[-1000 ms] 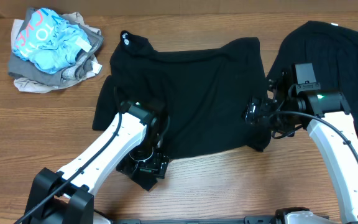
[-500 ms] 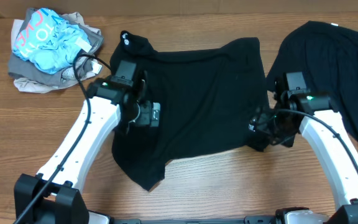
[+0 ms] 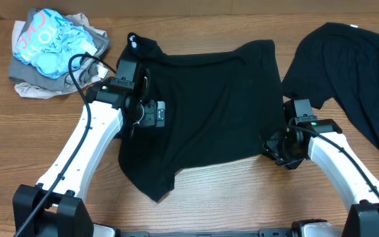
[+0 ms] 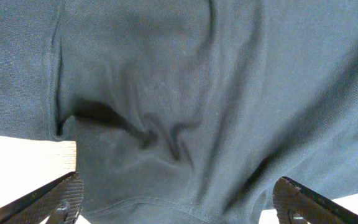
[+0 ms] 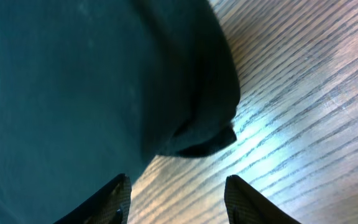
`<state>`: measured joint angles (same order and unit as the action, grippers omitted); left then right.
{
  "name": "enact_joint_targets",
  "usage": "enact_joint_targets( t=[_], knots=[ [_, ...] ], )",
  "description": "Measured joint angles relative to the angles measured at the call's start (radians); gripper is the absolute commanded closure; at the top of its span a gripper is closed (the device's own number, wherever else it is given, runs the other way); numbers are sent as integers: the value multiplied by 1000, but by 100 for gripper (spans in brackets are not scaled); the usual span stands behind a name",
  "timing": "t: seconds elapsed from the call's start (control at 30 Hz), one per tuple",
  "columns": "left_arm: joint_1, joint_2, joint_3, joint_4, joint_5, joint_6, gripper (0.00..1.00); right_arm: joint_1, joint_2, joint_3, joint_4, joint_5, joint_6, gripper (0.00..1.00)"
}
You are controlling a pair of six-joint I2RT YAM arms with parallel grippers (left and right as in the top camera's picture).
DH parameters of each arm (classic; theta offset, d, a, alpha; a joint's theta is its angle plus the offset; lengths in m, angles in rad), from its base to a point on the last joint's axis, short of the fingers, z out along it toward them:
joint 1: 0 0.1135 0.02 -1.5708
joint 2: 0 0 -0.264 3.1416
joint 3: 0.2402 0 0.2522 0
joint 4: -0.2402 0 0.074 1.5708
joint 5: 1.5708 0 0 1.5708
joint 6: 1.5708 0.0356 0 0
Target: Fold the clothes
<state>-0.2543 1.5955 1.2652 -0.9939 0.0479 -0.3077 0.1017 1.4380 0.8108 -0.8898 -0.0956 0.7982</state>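
Centre shirt point(image 3: 209, 112): black, spread mostly flat mid-table point(image 3: 202, 197), rumpled, not folded. Small white logo point(image 3: 131, 38) sits at its far-left corner. 1 flap point(image 3: 153, 184) trails toward the near edge at lower left.

Left gripper point(image 3: 155, 114): over the shirt's left part, jaws wide, nothing held. In the left wrist view the left fingers point(image 4: 58, 198) sit far apart at the bottom corners. Creased fabric fills the span beyond them, with a sleeve point(image 4: 23, 74) at left. Cannot tell if the tips touch cloth.

Right gripper point(image 3: 276, 146): low at the shirt's near-right corner. In the right wrist view the right fingertips point(image 5: 118, 194) stand moderately apart with bare wood between them. The rolled shirt corner point(image 5: 197, 134) lies just beyond the tips, not pinched. So the jaws are part-way apart and empty.

2nd shirt point(image 3: 354, 72): black, loosely bunched at the far right, running off the right edge of the overhead view. It lies just beside the centre shirt, with a narrow strip of wood between them.

Bundle point(image 3: 54, 52): light-blue print on top of grey and beige, crumpled, at the far-left corner of the table. It lies just beside the centre shirt's logo end and is untouched by either gripper. The left arm's cable point(image 3: 77, 66) loops above its right edge.
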Motion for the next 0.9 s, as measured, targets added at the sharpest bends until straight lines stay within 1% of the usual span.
enact_joint_targets(
  t=[0.27,0.4,0.5,0.53,0.6,0.7,0.73,0.9],
  knots=[
    [0,0,0,0,0,0,0,0,48,-24,71,25,68,48],
    [0,0,0,0,0,0,0,0,93,-41,97,26,89,53],
    [0,0,0,0,0,0,0,0,111,-49,100,27,106,75],
    [0,0,0,0,0,0,0,0,111,-50,98,29,106,81],
    [0,0,0,0,0,0,0,0,111,-51,101,31,109,86],
    [0,0,0,0,-1,1,0,-4,111,-51,93,29,115,87],
    [0,0,0,0,-4,1,0,-10,111,-51,83,28,114,86],
    [0,0,0,-1,-16,3,0,-96,112,-32,-56,35,60,73]
  ],
)
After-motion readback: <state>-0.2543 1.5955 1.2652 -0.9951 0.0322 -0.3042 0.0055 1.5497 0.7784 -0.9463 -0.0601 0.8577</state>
